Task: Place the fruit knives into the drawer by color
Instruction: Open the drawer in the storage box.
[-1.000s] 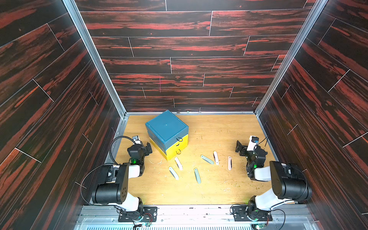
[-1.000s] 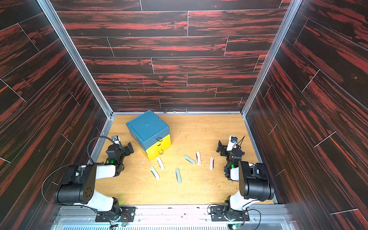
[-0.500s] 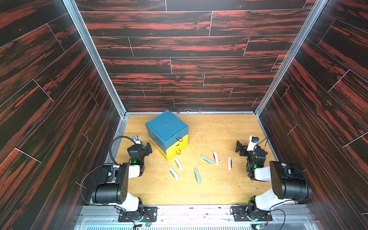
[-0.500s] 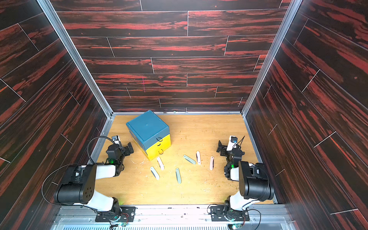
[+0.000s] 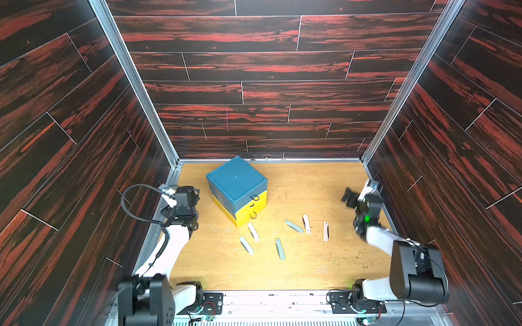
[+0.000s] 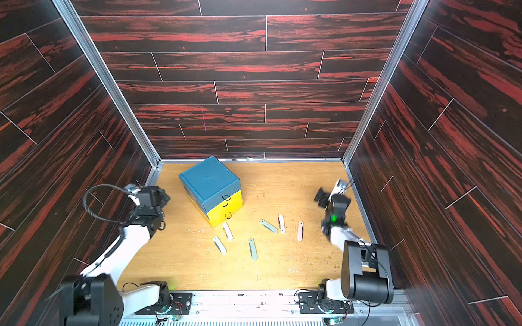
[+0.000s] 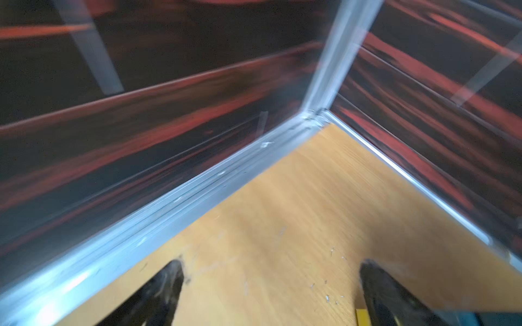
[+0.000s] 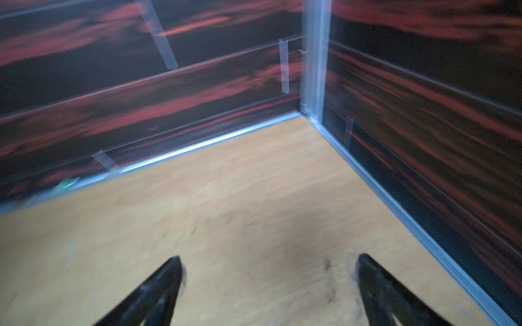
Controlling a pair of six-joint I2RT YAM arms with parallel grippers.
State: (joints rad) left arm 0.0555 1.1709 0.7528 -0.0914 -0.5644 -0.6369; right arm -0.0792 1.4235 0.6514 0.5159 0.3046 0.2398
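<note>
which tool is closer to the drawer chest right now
Left. The left tool hangs just beside the drawer chest; the right tool is far off across the table, near the opposite wall.

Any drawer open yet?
No: in a top view every front of the drawer sits flush, and all six fruit knives lie on the table.

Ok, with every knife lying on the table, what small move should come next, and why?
Probably bring the left claw to the top loop pull of the drawer. Its fronts all look shut, the six fruit knives lie loose on the table, and both the left and the right claw are open and empty, with the left nearer the drawer.
</note>
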